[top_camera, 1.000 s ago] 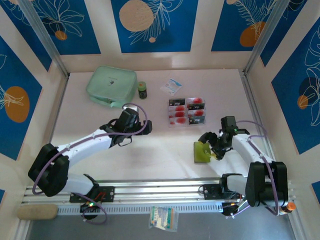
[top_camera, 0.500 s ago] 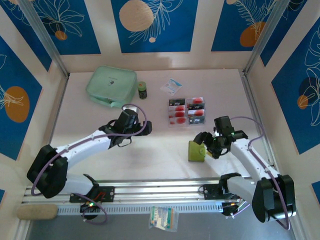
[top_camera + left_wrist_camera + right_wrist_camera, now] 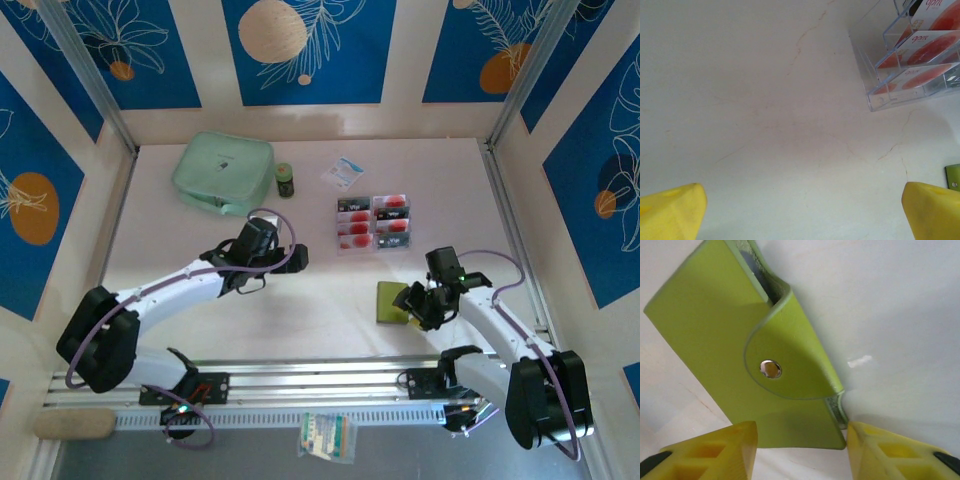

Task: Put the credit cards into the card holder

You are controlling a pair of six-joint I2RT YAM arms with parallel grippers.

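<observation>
The card holder (image 3: pixel 390 302) is an olive-green wallet lying flat and snapped shut on the table at the front right. My right gripper (image 3: pixel 413 305) sits low at its right edge. In the right wrist view the card holder (image 3: pixel 735 335) shows its snap tab (image 3: pixel 771 369). Its near corner lies between the yellow fingertips of my right gripper (image 3: pixel 802 450), which stand apart, the right one close against the edge. The credit cards (image 3: pixel 373 222) stand in a clear rack behind it, red-dotted and black. My left gripper (image 3: pixel 290 258) hovers mid-table, wide open over bare tabletop (image 3: pixel 802 210), with the credit cards (image 3: pixel 927 47) at the upper right.
A mint-green zip pouch (image 3: pixel 222 172), a small dark bottle (image 3: pixel 285 180) and a white-and-blue sachet (image 3: pixel 343 172) lie along the back. Side walls close in left and right. The metal rail (image 3: pixel 320 380) runs across the front edge.
The card holder went from tilted up in the right gripper's reach to lying flat on the table. The right gripper's fingers have drawn closer together. The left arm has stayed still.
</observation>
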